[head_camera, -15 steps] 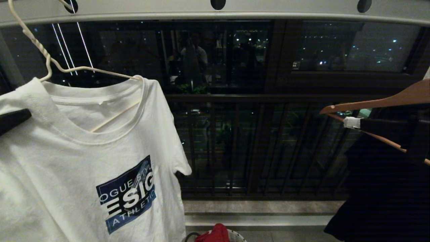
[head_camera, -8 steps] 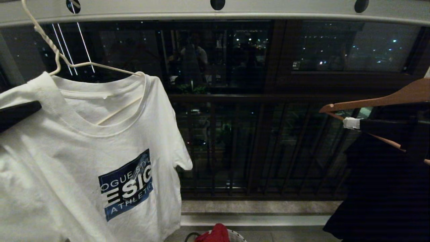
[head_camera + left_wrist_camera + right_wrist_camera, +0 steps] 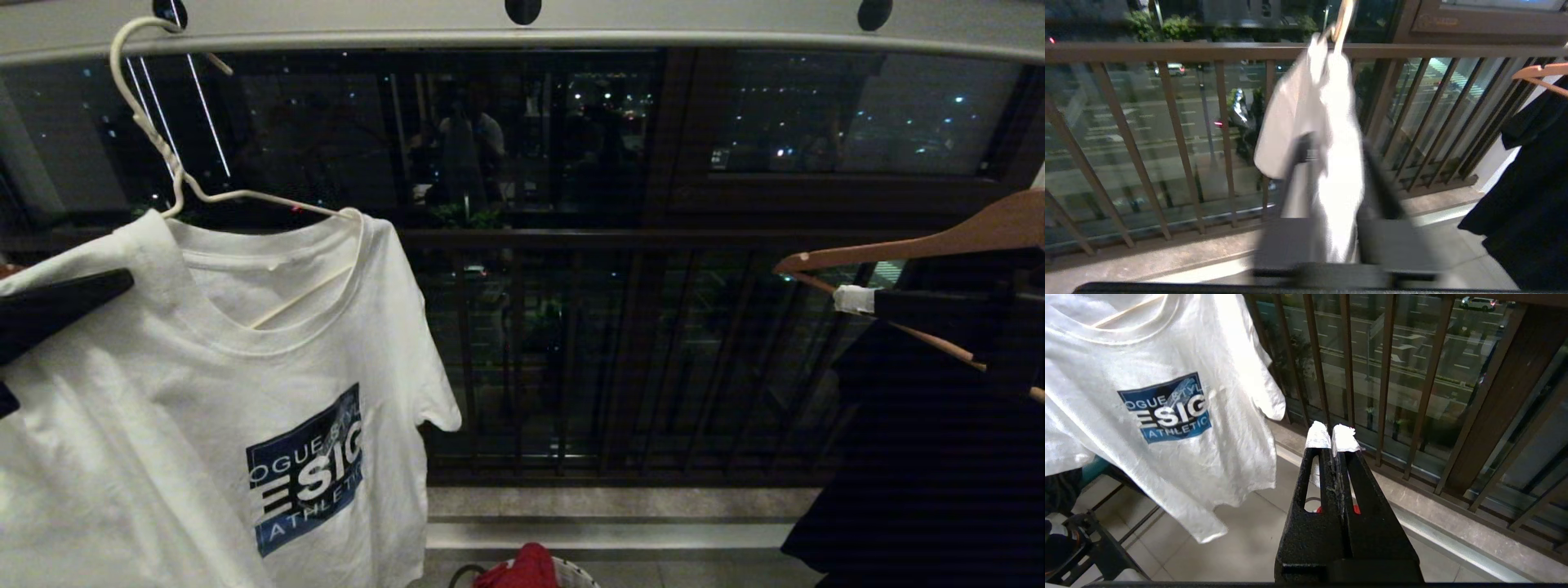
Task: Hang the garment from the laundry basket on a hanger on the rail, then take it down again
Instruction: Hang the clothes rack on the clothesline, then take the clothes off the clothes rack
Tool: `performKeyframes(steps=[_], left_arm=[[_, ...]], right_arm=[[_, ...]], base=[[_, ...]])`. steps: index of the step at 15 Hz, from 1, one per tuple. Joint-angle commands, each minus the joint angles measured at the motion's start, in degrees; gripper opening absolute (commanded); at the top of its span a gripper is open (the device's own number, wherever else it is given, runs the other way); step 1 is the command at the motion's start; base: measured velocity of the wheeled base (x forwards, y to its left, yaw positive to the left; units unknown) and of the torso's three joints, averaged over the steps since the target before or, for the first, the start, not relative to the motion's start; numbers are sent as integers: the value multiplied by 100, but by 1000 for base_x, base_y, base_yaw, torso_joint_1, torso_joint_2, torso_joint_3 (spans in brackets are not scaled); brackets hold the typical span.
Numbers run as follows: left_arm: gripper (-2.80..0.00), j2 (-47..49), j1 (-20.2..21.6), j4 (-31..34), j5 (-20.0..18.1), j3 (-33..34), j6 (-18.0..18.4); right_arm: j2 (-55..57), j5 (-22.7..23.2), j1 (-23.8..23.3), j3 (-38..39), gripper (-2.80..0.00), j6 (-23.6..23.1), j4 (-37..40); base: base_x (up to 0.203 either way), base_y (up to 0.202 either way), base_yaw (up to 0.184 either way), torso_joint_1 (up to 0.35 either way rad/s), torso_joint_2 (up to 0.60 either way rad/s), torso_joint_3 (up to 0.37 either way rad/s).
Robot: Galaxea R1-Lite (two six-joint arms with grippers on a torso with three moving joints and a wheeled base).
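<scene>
While the T-shirt (image 3: 245,392) hangs on the wire hanger (image 3: 175,175), whose hook sits in a hole of the rail (image 3: 571,28), the left gripper (image 3: 1333,171) has its fingers around the shirt's shoulder cloth; whether it clamps I cannot tell. The right gripper (image 3: 1331,435) is closed and empty, near the railing (image 3: 1384,375).

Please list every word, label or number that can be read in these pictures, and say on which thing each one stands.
"OGUE STYL" : top line of the dark blue print on the white T-shirt; ends cut off.
"ESIG" : large middle line of the same print; start hidden.
"ATHLETIC" : bottom line of the print, seen whole in the right wrist view.
No other text is readable; the street beyond the railing shows none.
</scene>
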Motion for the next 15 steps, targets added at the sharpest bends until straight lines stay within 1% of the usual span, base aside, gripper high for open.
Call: performKeyframes(steps=[1,3,4,6,8,11,13,14,15], left_arm=[[0,54,3,19,-19,-81,86],[0,27,3,122,-28,-154,212],[0,14,-2,325,-31,-189,268],[0,-73,-7,1109,-54,-490,338],[0,-287,-14,1939,-77,-930,353],[0,-704,-23,2277,-86,-1275,339],[0,-815,-47,2791,-139,-1686,338],[0,-887,-54,3212,-267,-1904,336],[-280,-981,-58,3495,-418,-1993,335]], right_arm=[[7,15,2,-8,-280,2,-15],[7,32,2,-8,-280,11,-15],[13,46,2,-8,-280,15,-14],[43,59,2,-8,-280,11,-6],[52,59,2,-8,-280,11,-6],[139,67,2,-8,-280,20,-6],[212,67,2,-8,-280,20,-6],[235,70,2,0,-280,20,-6],[273,94,2,8,-280,20,-6]], base=[[0,0,0,0,0,0],[0,0,0,0,0,0],[0,0,0,0,0,0],[0,0,0,0,0,0],[0,0,0,0,0,0],[0,0,0,0,0,0],[0,0,0,0,0,0],[0,0,0,0,0,0],[0,0,0,0,0,0]])
